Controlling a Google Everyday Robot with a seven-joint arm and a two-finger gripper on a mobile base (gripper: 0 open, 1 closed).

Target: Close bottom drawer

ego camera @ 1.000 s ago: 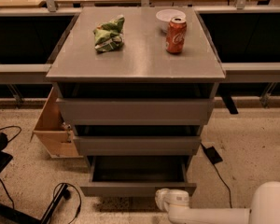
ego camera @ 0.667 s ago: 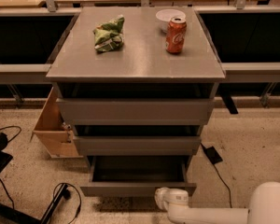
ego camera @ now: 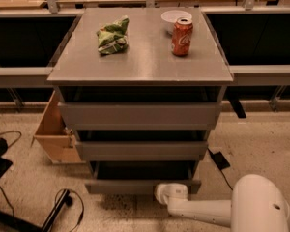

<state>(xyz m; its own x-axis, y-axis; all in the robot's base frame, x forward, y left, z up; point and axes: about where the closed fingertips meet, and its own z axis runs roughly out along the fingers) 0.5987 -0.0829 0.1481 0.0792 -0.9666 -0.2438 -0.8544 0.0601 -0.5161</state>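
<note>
The grey metal cabinet has three drawers. The bottom drawer [ego camera: 135, 185], the narrowest, stands pulled out a little, its dark interior showing above its flat front. My white arm reaches in from the lower right, and the gripper [ego camera: 165, 193] sits right at the drawer front's right part, against it or just in front.
On the cabinet top [ego camera: 140, 57] lie a green chip bag [ego camera: 113, 35], a red soda can [ego camera: 182, 36] and a white bowl [ego camera: 174, 17]. A light wooden box [ego camera: 55, 134] stands at the cabinet's left. Black cables [ego camera: 63, 202] and a dark object [ego camera: 219, 160] lie on the floor.
The bottom drawer's front sits closer to the cabinet than a second ago, with less interior showing. The gripper stays at its right part.
</note>
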